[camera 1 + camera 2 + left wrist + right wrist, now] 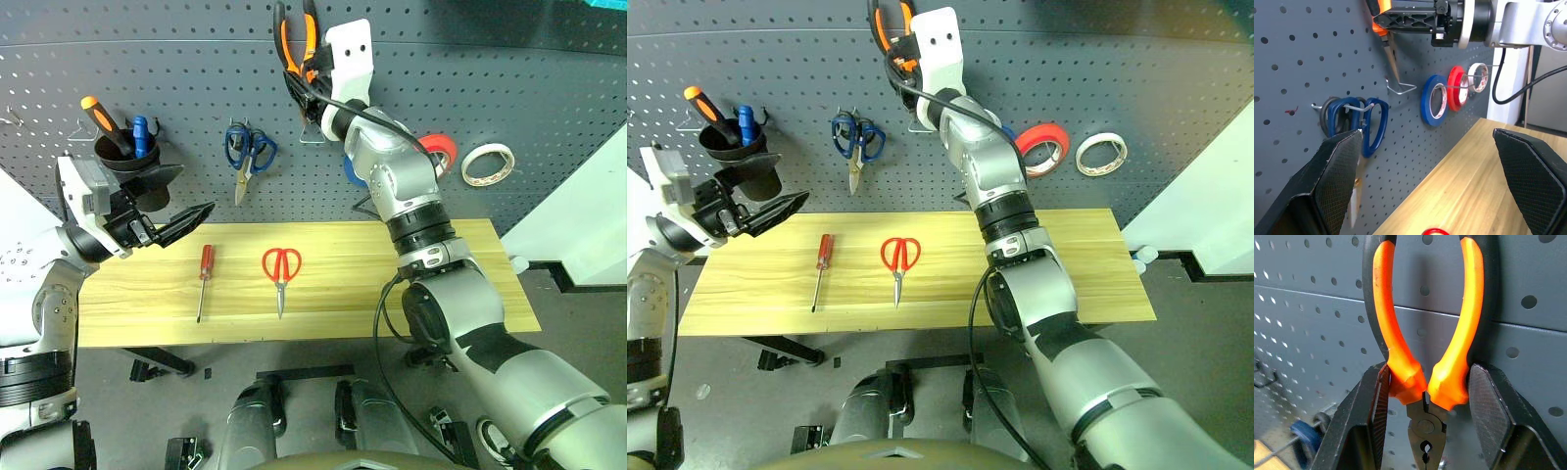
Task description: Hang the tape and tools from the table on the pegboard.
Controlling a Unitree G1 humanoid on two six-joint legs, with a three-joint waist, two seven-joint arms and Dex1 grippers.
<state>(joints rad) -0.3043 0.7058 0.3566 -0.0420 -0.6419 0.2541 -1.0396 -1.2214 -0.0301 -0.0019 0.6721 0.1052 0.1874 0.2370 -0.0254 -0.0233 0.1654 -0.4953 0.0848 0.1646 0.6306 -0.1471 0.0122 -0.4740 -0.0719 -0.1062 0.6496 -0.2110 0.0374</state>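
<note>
My right gripper (303, 74) is raised against the dark grey pegboard (549, 88) and is shut on the orange-and-black pliers (284, 41). Its fingers clamp both handles just above the joint (1422, 391). The handles point up and the nose points down, just above a wire hook (1400, 88). The cream-white tape (487, 164) hangs on the pegboard at the right. Red-handled scissors (281, 268) and a slim red-handled screwdriver (205, 274) lie on the light wood table (460, 255). My left gripper (182, 224) hovers open over the table's left end, holding nothing.
Blue-handled scissors (250, 149) hang left of the wire hook. A black cup (125, 157) on the pegboard holds an orange-handled screwdriver and a blue tool. A red tape roll (441, 150) and a blue one (1433, 99) hang beside the cream tape.
</note>
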